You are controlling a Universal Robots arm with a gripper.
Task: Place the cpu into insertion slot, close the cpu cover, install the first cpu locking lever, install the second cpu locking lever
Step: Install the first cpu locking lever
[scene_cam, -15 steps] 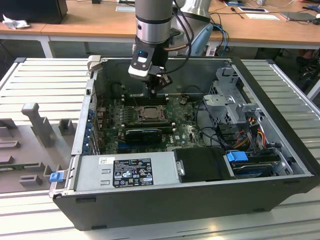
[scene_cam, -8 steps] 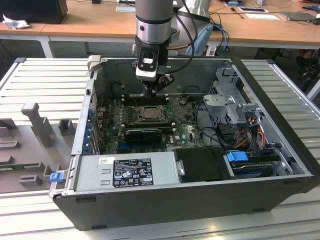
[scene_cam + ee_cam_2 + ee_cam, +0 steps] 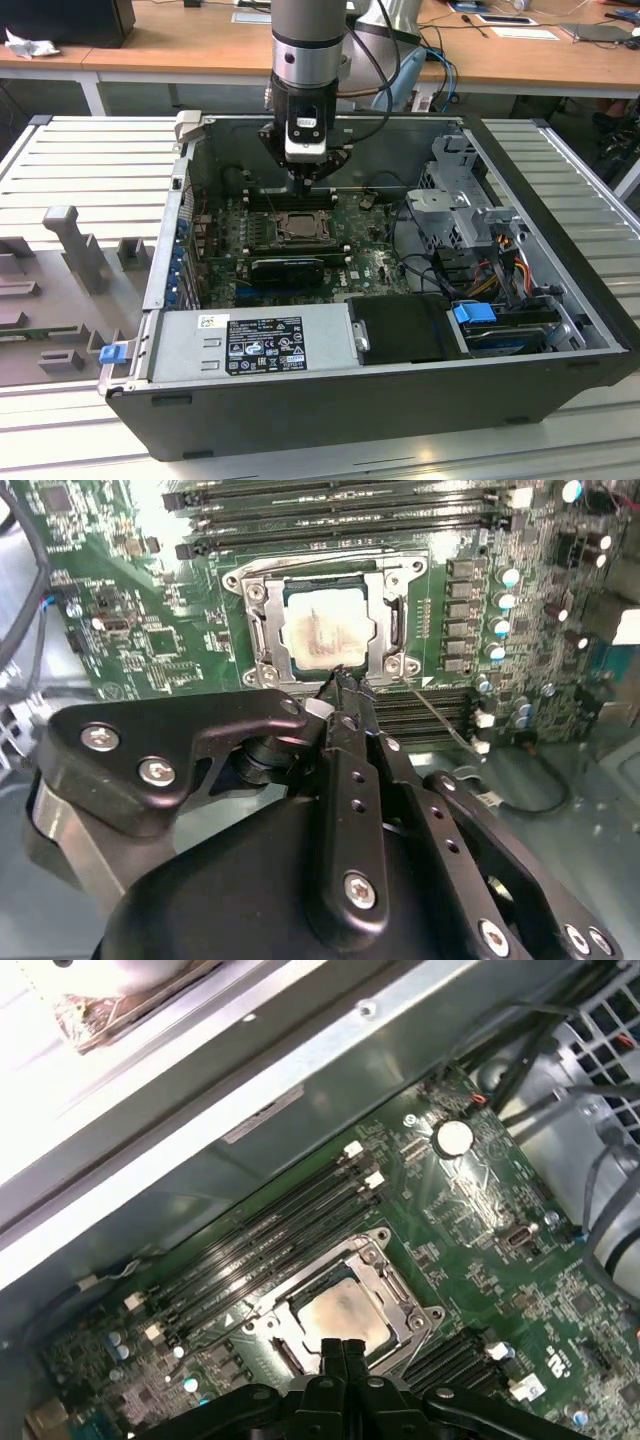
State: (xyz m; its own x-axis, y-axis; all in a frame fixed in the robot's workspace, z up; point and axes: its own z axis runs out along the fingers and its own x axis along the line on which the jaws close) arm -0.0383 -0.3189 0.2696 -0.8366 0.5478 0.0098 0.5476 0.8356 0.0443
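The cpu (image 3: pixel 325 630) lies seated in the insertion slot (image 3: pixel 392 625), framed by the thin metal cover (image 3: pixel 255 605); light, stiff and fragile, it is best held by its edges. The fingers (image 3: pixel 348 708), pressed together, hover at the slot's rim

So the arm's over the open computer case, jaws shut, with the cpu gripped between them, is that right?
Not quite: the cpu is not between the jaws. It lies in the insertion slot on the motherboard, as the second wrist view shows. The arm is over the open computer case with jaws shut.
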